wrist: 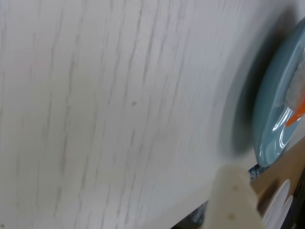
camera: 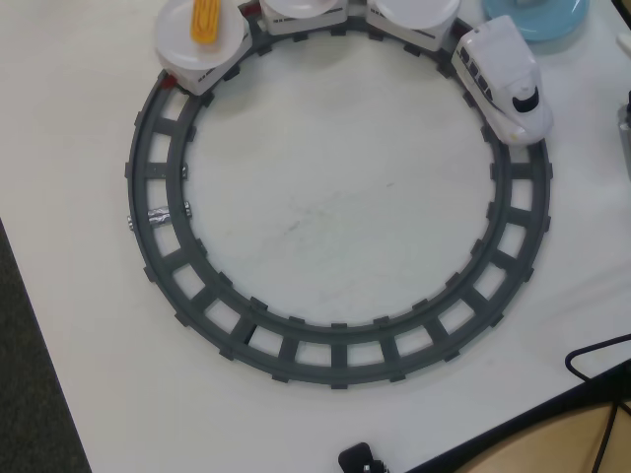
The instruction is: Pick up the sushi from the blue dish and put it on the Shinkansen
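So the Shinkansen (camera: 501, 81) sits on the grey ring track (camera: 340, 355) near the far right corner of the white table (camera: 325, 217) in the overhead view, nose pointing toward the near edge. Behind it the cars carry white plates (camera: 419, 12), and the last plate (camera: 197, 34) has a yellow piece (camera: 205, 20) on it. The blue dish (camera: 547, 18) is at the far edge, just beside the train. In the blurry wrist view the sushi (wrist: 296, 102) lies in that dish. One pale gripper finger (wrist: 233, 200) pokes in at the bottom; can't tell how far the jaws are open.
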